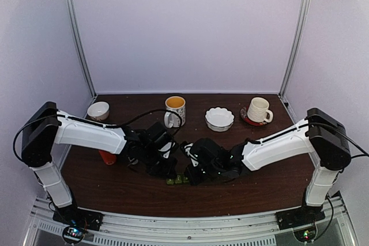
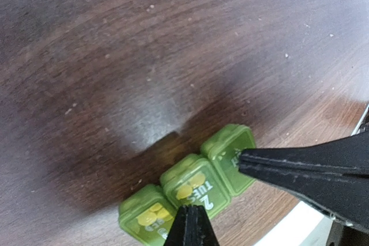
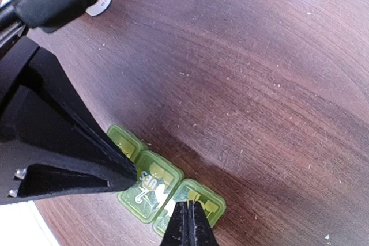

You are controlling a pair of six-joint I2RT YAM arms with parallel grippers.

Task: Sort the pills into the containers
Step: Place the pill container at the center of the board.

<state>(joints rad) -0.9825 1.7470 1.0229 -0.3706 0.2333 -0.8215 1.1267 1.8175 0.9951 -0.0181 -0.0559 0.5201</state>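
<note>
Both grippers meet low over the near middle of the dark brown wooden table point(image 1: 115, 194). From above, we see the left gripper point(image 1: 166, 171) and right gripper point(image 1: 189, 175) clenched and grasping nothing, their tips flanking the small translucent green plastic pill box point(image 1: 177, 180).

Through the left wrist camera, our pinched tip sits at the edge of the middle compartment, and the right gripper's closed tip rests on an end lid. Yellow pills point(image 2: 149, 218) show through the other two lids. We judge that the tips are pressing the lids shut or steadying the pill box.

From the right wrist, its own tip hangs over that end compartment, the left tip touches the middle lid, and all three lids appear closed.
</note>
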